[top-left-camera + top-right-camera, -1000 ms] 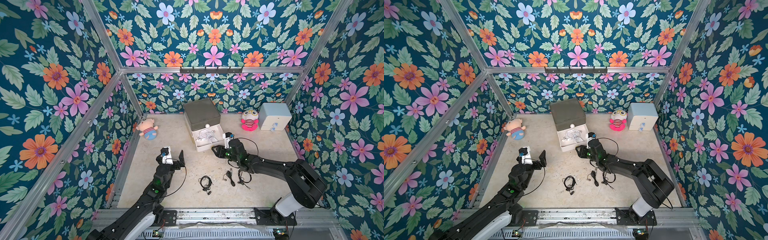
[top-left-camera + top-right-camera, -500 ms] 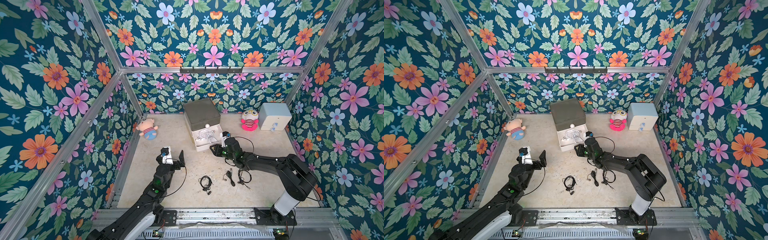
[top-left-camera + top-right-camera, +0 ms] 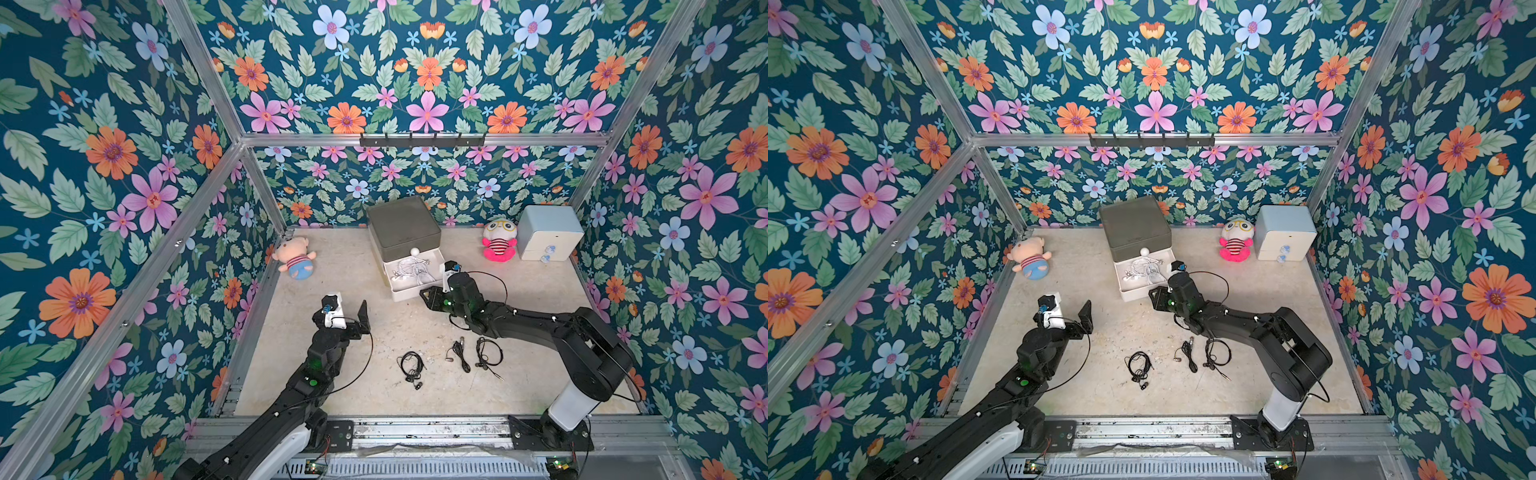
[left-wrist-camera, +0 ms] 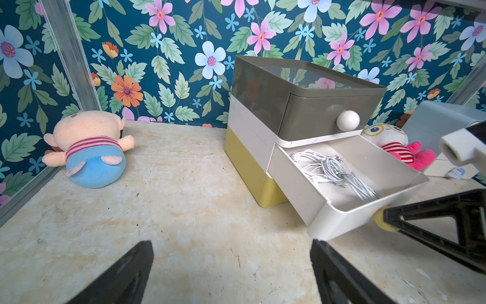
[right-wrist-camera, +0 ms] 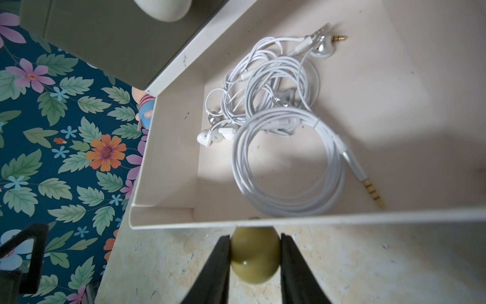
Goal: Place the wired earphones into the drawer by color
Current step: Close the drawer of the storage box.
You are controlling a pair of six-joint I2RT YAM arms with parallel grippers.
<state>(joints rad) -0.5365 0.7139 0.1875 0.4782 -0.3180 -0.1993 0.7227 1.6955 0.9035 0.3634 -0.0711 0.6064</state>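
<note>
At drawer front edge, right gripper pinching knob, left gripper spread wide

In the chest's pulled-out drawer lie some earphones. Before the chest, three loose earphones lie on the floor. One plush toy lies left of it, another plush toy right.

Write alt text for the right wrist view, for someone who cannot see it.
Black fingers of the right gripper pinch the olive-yellow ball knob on the front of a pulled-out white drawer. Inside lie tangled coils of white wired earphones; the closed dark grey drawer sits above it.
</note>
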